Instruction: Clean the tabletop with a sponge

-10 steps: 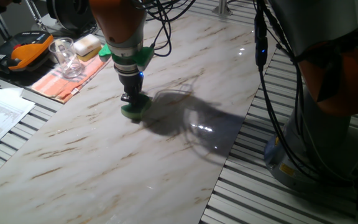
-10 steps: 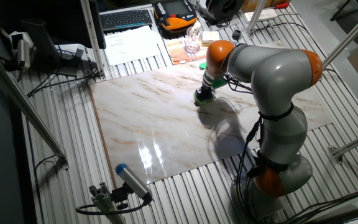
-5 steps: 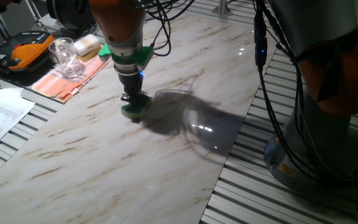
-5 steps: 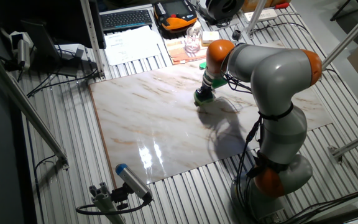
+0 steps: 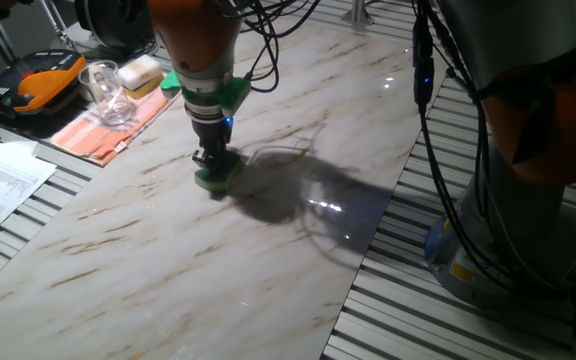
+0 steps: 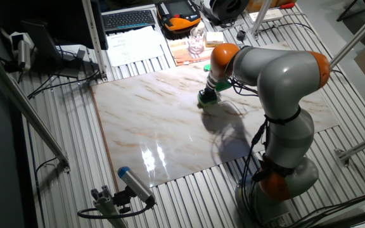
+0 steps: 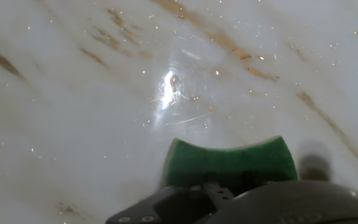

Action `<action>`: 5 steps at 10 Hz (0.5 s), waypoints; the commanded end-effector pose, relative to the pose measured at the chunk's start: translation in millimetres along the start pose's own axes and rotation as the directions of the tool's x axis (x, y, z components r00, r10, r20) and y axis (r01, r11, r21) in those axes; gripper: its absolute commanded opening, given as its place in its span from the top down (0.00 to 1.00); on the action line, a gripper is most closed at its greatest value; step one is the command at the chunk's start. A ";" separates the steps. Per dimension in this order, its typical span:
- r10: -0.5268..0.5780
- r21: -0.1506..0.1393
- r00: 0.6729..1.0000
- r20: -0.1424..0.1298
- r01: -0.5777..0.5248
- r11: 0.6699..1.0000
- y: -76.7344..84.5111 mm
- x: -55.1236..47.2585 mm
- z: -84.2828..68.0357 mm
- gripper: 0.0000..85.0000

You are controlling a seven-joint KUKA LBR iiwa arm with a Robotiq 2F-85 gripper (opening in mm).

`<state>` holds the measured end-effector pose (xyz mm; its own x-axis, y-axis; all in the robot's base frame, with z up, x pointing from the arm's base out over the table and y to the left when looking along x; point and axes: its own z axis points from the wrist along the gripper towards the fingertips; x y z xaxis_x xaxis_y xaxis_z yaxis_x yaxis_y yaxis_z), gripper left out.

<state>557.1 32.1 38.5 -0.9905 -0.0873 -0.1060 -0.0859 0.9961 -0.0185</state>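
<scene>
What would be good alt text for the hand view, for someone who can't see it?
Close-up from the robot's hand looking down at a green sponge held against the glossy white marble-look tabletop. Thin brown veins cross the slab, and a bright light glare sits just beyond the sponge.
</scene>
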 end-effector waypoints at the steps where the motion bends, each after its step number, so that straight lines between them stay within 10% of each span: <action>1: 0.001 0.000 1.000 0.001 -0.001 1.000 -0.4 0.0 -0.3 0.20; 5: 0.005 0.000 1.000 0.001 -0.005 1.000 0.2 -0.2 -1.2 0.20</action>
<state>556.8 32.6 39.1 -0.9909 -0.0826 -0.1066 -0.0811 0.9965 -0.0185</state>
